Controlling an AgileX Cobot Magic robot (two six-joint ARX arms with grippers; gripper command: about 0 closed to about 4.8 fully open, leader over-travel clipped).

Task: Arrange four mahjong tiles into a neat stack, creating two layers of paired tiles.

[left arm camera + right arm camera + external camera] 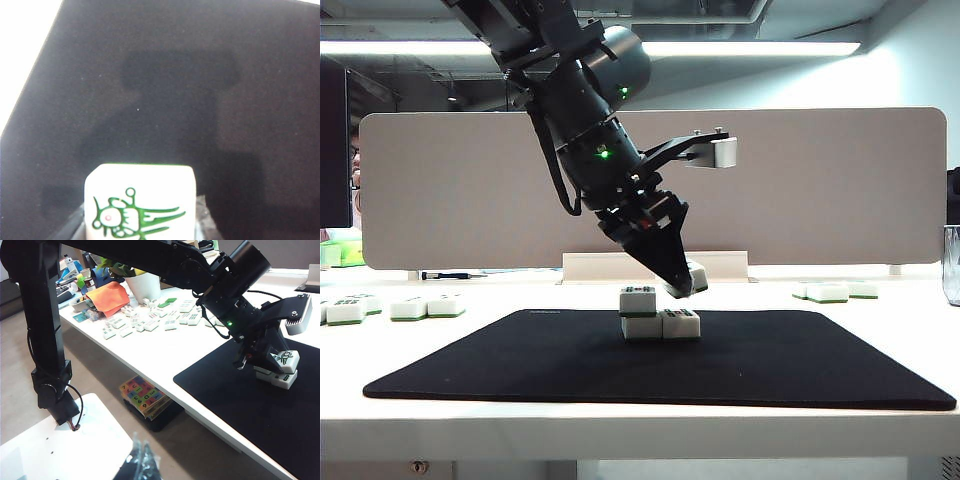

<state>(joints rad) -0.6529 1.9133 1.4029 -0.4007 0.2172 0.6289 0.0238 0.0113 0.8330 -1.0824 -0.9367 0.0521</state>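
The left gripper (680, 283) was clamped on a tile (139, 202), bird mark facing its wrist camera, holding it tilted just above the right side of the stack (658, 314). The stack sat mid-mat (520, 365): two tiles side by side with a third on the left one. Loose tiles (390, 308) lay on the white worktop (640, 425) at both sides. The right gripper (142, 465) hung off the worktop's edge, closed and empty.
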